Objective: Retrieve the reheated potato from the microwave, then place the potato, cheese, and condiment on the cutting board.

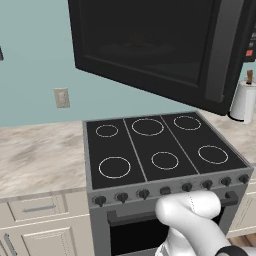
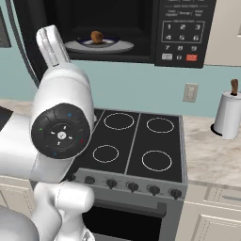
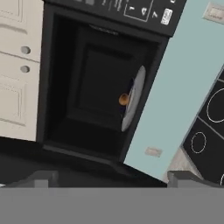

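**Open gripper faces the microwave cavity; potato lies straight ahead, deep inside**

Your gripper (image 3: 109, 178) stands with its jaws spread wide and nothing between them; in the hand view the two dark fingertips (image 3: 41, 178) sit at the bottom, well apart, with free space across the gap. The camera is rolled about a quarter turn, so the room's up lies toward nine o'clock in that picture.

The microwave (image 2: 141, 33) hangs above the stovetop (image 2: 132, 143), its door (image 1: 150, 45) swung open, and the dark cavity opens directly toward the hand. Inside it the white plate (image 2: 99, 46) sits on the cavity floor; in the hand view that plate (image 3: 134, 98) appears edge-on, standing up because of the roll.

The potato (image 3: 124, 99) rests on the plate, a small brown lump touching its surface. From the gripper it lies at about twelve o'clock, a touch toward one o'clock, and well apart from the fingertips, set back in the cavity. From the right base camera the potato (image 2: 97, 36) sits near the plate's middle. It looks close to round, so I judge no long axis worth aligning to.

The move ahead, as I read it, is a straight reach inward with a slight correction toward one o'clock. Watch the door frame at the lower edge and the plate beside the potato: the fingers need to straddle the lump without striking the plate.
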